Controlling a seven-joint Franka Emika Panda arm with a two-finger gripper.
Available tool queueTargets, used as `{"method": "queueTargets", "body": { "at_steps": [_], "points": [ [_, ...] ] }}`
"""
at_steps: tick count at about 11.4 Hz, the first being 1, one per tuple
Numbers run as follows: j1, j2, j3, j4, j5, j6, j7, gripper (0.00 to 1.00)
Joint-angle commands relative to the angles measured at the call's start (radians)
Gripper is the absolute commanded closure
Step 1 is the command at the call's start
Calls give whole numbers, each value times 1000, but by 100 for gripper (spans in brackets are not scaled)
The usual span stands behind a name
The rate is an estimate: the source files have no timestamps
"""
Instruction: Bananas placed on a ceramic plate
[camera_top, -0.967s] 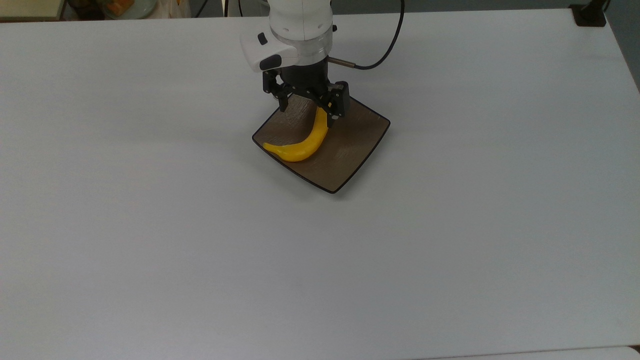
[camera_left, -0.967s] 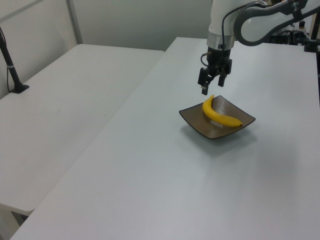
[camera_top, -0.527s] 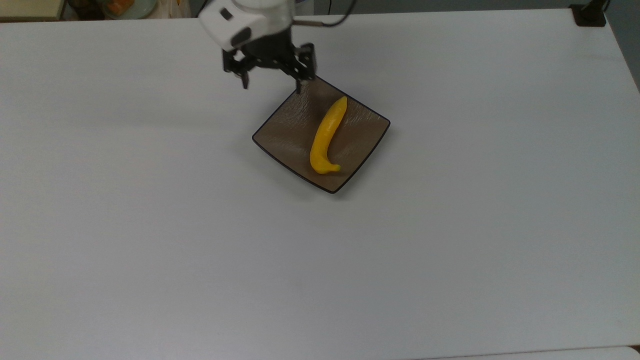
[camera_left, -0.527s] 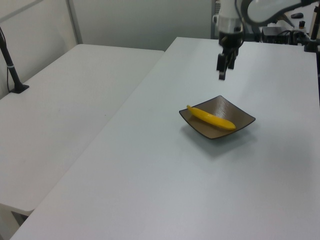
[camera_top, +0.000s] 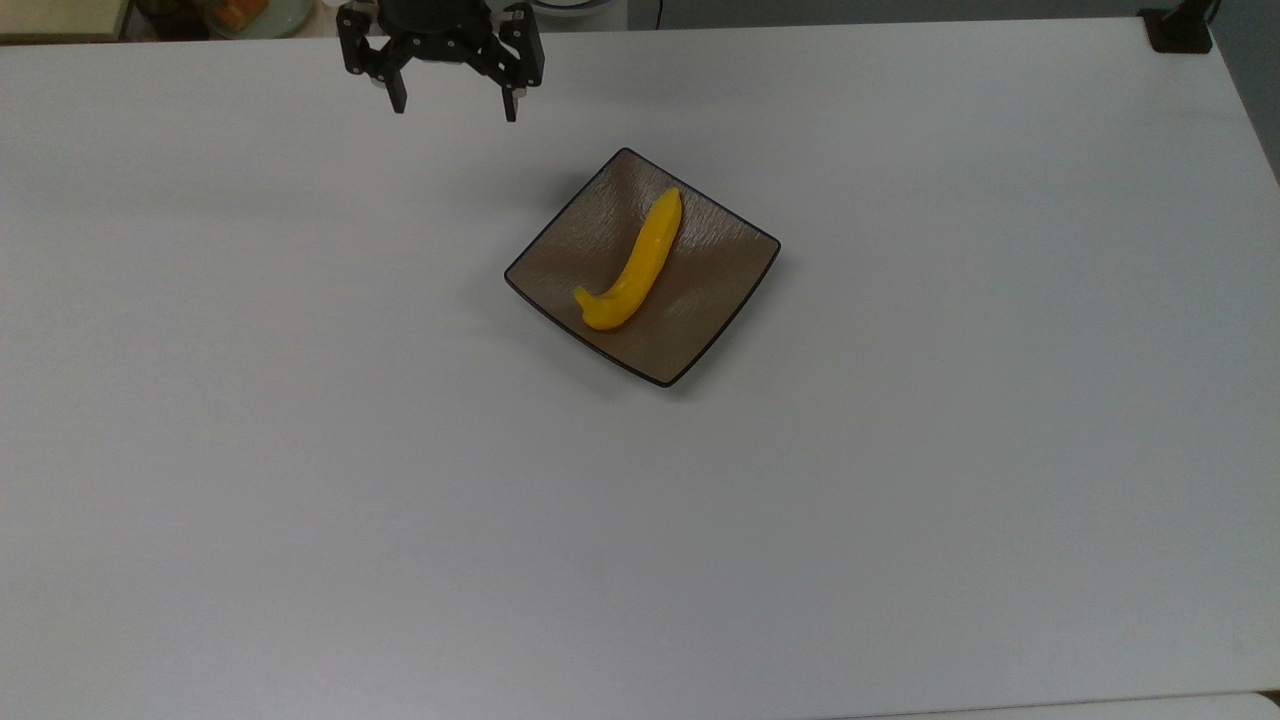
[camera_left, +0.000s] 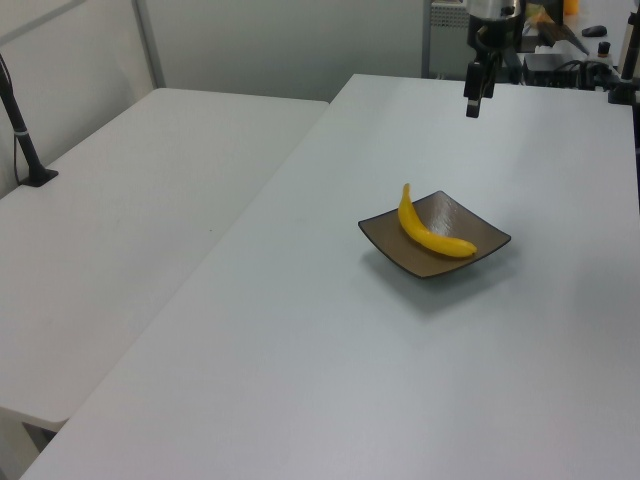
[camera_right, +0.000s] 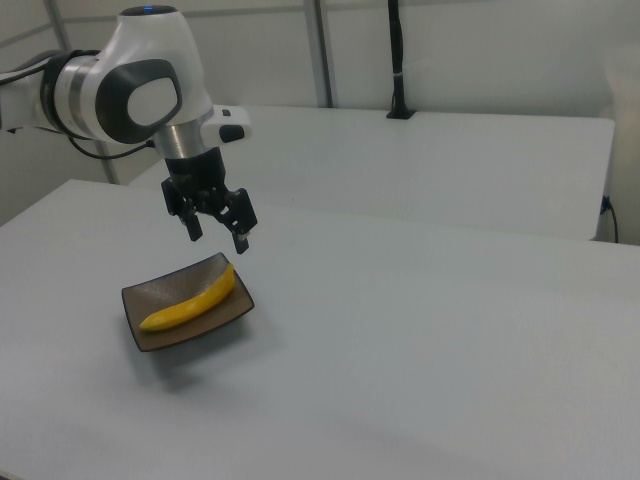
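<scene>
Nearest in the top view, bare white table (camera_top: 640, 560), nothing on it but the plate further in. Then the ceramic plate (camera_top: 715, 300), square and brown with a thin dark rim, set cornerwise on the table. On it, the bananas (camera_top: 632, 270), in fact one yellow banana, lying diagonally across the rippled surface, wholly inside the rim, one end toward the plate's far corner and the curled end toward the top view's left. Rolled since half a second ago, when the curled end pointed toward the near corner; a second ago, draped toward the plate's left edge with one end up between the fingers. Now released and lying free. Farther back, at the table's far edge in the top view, the gripper (camera_top: 455, 108), raised and well apart from the plate, withdrawn up and to the top view's left, fingers spread wide and holding nothing; same spread seen in the right view (camera_right: 218, 238). Judged from this: placement done, task effectively complete, provided the banana settles and stays inside the rim.
</scene>
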Motion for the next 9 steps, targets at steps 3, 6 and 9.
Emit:
{"method": "queueTargets", "body": {
  "at_steps": [3,6,9],
  "points": [
    [-14,12,112,27,10,-36,68,0],
    [-11,19,121,25,10,-29,77,0],
    [-9,18,121,24,10,-29,76,0]
  ]
}}
